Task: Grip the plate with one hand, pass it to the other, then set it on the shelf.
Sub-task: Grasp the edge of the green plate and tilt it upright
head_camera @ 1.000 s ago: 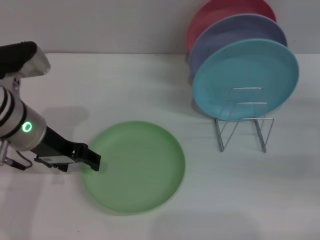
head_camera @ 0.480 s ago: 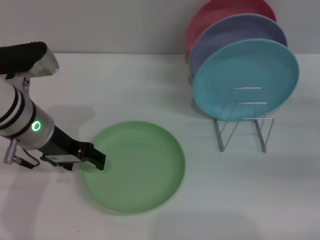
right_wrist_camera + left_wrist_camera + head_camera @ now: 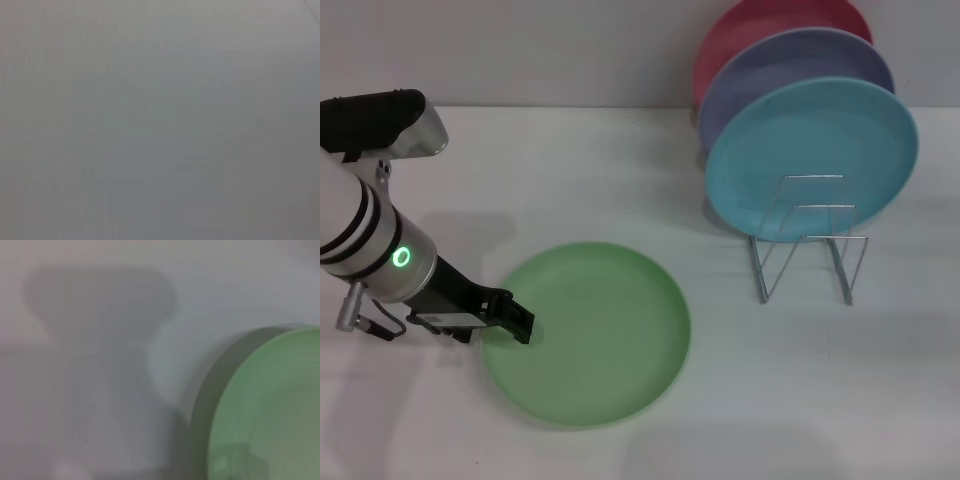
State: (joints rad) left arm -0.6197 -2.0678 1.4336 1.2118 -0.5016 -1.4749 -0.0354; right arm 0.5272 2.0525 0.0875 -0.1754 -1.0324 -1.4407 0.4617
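One light green plate [image 3: 588,334] lies flat on the white table [image 3: 570,170], toward the near left of the workspace and well apart from the wire shelf [image 3: 807,240] on the right. At the plate's left rim sits the left gripper [image 3: 517,322], black and two-fingered, reaching in low from the left on its white-silver arm with a green light glowing on the wrist. Its tip overlaps the plate's edge in the head view, and the fingers are spread. In the left wrist view, the plate's rim [image 3: 270,405] curves close by, with a soft shadow on the table beside it. Three other plates stand upright at the shelf: a sky-blue plate [image 3: 811,158] in front, a lavender plate [image 3: 770,70] behind it, and a red plate [image 3: 760,20] at the back. Bare grey surface fills the right wrist view, and the right gripper appears nowhere.
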